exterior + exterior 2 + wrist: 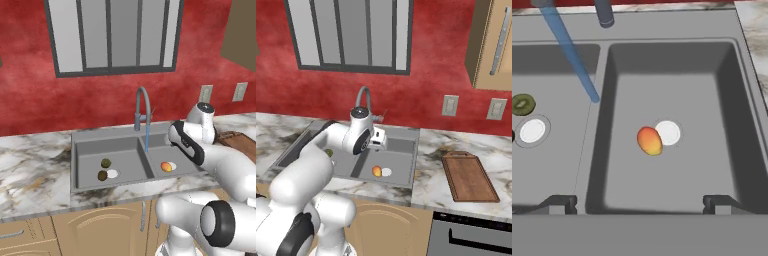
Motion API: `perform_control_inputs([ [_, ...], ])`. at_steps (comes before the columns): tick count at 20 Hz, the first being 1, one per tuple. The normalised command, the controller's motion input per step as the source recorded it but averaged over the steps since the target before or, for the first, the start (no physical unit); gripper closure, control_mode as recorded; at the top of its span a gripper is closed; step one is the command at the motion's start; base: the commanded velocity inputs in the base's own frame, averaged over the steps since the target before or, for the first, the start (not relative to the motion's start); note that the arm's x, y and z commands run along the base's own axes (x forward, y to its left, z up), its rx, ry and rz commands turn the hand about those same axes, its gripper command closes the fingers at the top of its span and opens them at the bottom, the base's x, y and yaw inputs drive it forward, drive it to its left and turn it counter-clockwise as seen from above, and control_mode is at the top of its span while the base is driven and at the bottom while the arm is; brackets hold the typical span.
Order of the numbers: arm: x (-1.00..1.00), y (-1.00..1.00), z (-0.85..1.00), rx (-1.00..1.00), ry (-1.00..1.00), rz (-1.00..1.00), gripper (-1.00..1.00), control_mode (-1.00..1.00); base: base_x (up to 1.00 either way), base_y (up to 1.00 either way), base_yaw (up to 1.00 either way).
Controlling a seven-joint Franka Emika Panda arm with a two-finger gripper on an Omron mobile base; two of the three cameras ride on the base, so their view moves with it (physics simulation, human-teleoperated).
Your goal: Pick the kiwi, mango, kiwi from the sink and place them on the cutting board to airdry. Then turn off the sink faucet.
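The hand (640, 204) hangs released, fingers spread wide, above the right basin of the sink (744, 125). The mango (649, 140), oval and orange-yellow with a red blush, lies beside the white drain. An olive-green kiwi (522, 104) rests in the left basin.

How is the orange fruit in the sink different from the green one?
The mango is orange-yellow with a red blush; the green kiwi is dull olive. The mango lies in the right basin, the kiwi in the left. The mango looks a bit bigger and more oval; the kiwi is rounder. Both sit beside a white drain in the sink.
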Motion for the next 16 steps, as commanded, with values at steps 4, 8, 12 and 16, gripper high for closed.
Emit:
perform_control_inputs([
  [4, 0.07, 0.00, -0.18, 0.00, 0.00, 0.00, -1.00, -1.00, 0.00, 0.00, 0.00],
  [8, 0.13, 0.00, -0.20, 0.00, 0.00, 0.00, -1.00, -1.00, 0.00, 0.00, 0.00],
  [12, 0.11, 0.00, -0.18, 0.00, 0.00, 0.00, -1.00, -1.00, 0.00, 0.00, 0.00],
  [16, 0.10, -0.02, -0.18, 0.00, 0.00, 0.00, -1.00, -1.00, 0.00, 0.00, 0.00],
])
